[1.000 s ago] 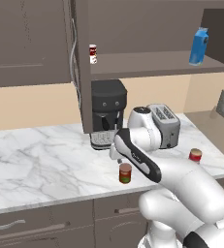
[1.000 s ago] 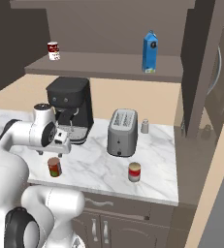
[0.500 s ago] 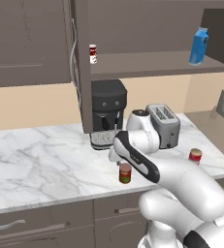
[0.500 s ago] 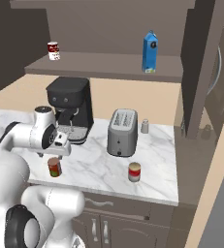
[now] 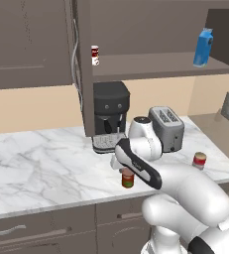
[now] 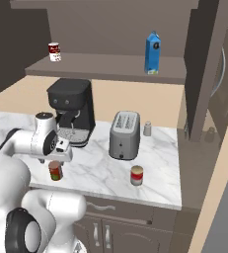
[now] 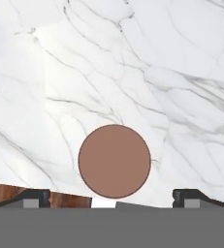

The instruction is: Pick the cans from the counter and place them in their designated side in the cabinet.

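**Gripper held open above the dark red-brown can**

The dark red-brown can (image 5: 128, 178) is seen standing upright on the counter (image 5: 41, 168), just below centre in the left base view and at the lower left of the right base view. The gripper (image 6: 57, 157) is positioned directly over it, its jaws spread apart with nothing between them. In the hand view the can's round brown top (image 7: 114, 161) is shown from above, low in the frame, between the two fingertips (image 7: 35, 197) at the bottom corners and clear of both.

The red and pale can (image 5: 199, 160) is found at the right of the left base view, upright near the counter's front edge, in front of the toaster (image 5: 166, 127). A coffee machine (image 6: 72, 111) is set behind the gripper. On the cabinet (image 5: 150, 67) shelf, a red-and-white can (image 5: 94, 55) is placed at the left end and a blue carton (image 5: 203, 47) at the right.
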Controlling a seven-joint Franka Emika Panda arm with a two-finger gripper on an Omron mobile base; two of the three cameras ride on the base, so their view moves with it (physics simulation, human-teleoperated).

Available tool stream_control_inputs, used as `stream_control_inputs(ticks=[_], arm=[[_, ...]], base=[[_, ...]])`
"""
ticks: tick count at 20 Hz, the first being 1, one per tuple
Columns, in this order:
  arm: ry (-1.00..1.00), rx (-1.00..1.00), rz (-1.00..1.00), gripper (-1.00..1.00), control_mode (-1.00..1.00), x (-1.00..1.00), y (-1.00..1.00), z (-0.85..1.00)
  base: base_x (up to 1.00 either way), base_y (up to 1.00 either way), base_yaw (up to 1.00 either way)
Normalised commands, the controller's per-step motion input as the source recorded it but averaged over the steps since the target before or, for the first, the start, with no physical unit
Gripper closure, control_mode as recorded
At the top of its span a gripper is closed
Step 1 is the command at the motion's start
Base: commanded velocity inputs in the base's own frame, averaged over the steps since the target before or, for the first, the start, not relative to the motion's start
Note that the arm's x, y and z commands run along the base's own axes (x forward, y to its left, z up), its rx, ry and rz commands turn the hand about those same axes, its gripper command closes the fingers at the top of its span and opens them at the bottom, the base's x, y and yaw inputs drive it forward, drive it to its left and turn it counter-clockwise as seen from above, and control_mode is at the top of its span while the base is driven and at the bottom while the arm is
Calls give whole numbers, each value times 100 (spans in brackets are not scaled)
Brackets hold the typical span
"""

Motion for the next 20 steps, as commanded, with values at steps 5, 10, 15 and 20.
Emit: stream_control_inputs(ticks=[5, 10, 15, 20], arm=[[0, -1, 0, -100, -100, 1, 2, -13], [0, -1, 0, -100, -100, 1, 1, -14], [0, -1, 0, -100, -100, 2, 0, -14], [0, -1, 0, -100, -100, 7, 0, -15]], base=[[0, 0, 0], [0, 0, 0], [0, 0, 0], [0, 0, 0]])
